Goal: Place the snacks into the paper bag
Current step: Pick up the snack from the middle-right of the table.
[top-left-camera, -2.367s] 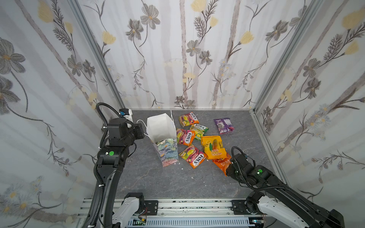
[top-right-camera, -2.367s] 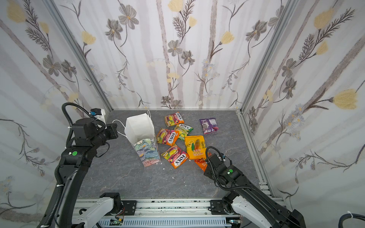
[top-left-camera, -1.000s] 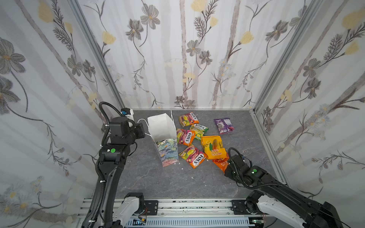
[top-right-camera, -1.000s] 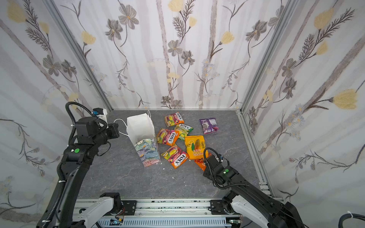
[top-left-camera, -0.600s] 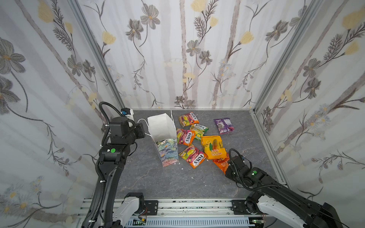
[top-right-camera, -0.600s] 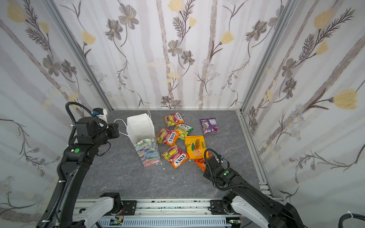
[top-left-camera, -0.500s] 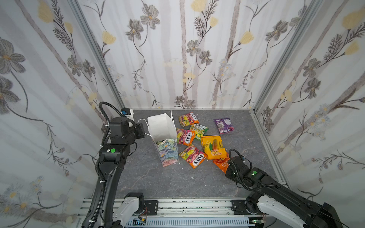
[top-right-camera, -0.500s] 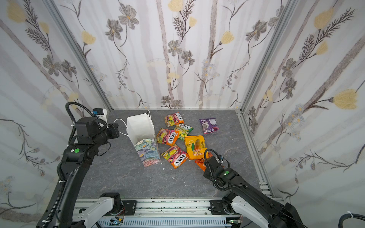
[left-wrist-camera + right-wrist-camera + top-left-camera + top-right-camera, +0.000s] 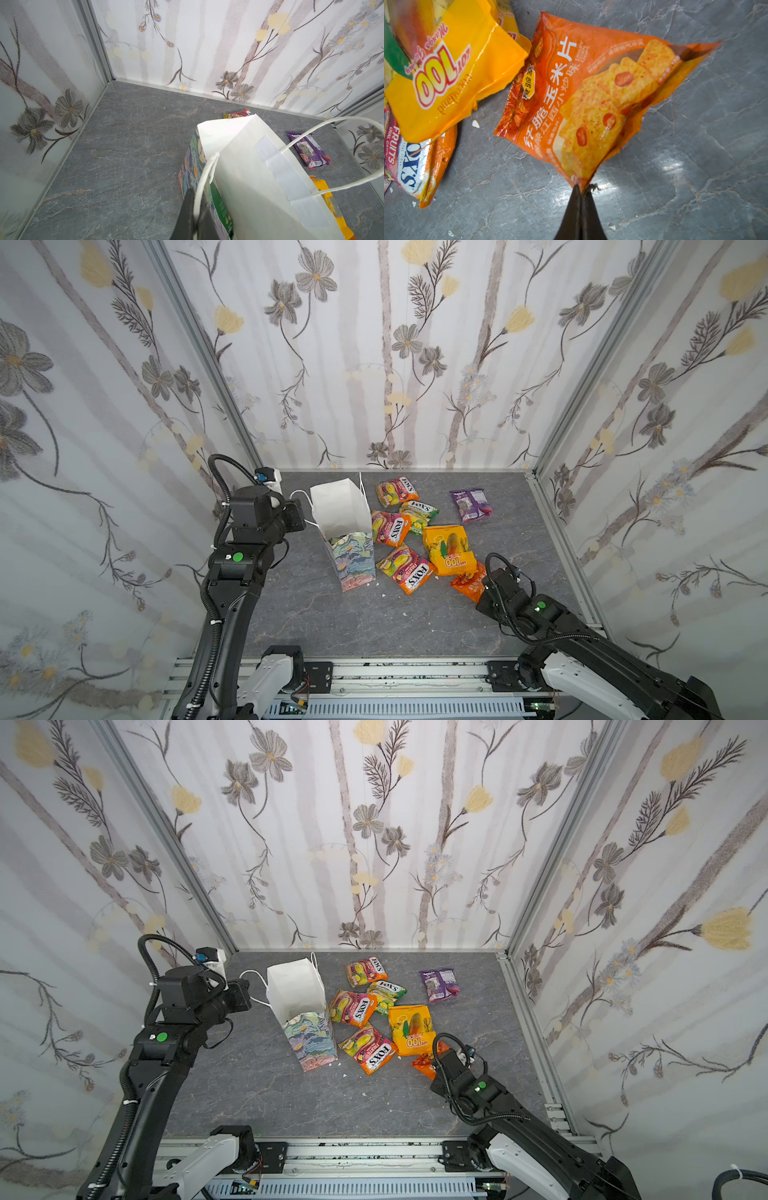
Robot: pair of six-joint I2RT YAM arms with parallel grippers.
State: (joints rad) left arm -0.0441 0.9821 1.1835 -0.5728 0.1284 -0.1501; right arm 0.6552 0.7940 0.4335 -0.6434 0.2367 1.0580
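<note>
Beside the paper bag (image 9: 340,506), all seven visible snacks (image 9: 409,568) are left unpacked. Its cord handle (image 9: 207,166) is pinched by the left gripper (image 9: 195,205), the orange corn-chip packet (image 9: 591,99) by the right gripper (image 9: 581,191).

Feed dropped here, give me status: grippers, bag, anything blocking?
Left gripper shut on bag handle, bag upright and open. Right gripper shut on orange packet corner. Mango pack overlaps that packet's edge.

floral-papered walls (image 9: 374,364) enclose a grey marbled floor (image 9: 332,622).
</note>
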